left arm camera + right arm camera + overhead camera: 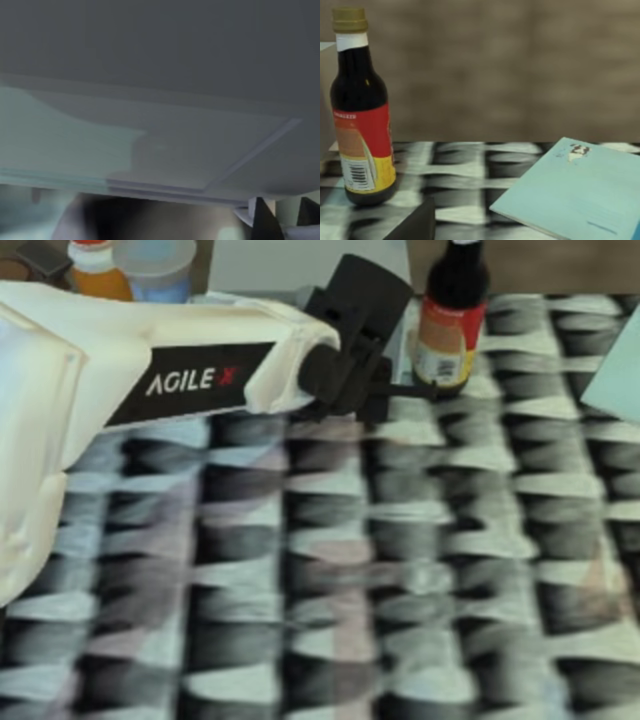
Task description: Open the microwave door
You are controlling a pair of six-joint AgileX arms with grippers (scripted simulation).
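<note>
The microwave (300, 265) shows as a light grey top at the table's back middle. My left arm reaches across from the left, and its black left gripper (362, 375) is right at the microwave's front, next to a dark sauce bottle (452, 320). The microwave door (175, 140) fills the left wrist view as a grey panel with a pale frame line, very close to the camera. How far the door stands from the box cannot be told. My right arm is out of the top view. A dark part of my right gripper (417, 222) shows low in its wrist view.
The sauce bottle (362, 115), with its red and yellow label, stands just right of the microwave. A light blue book (575, 190) lies at the table's right edge (620, 370). An orange bottle (95, 268) and a pale cup (160, 265) stand at the back left.
</note>
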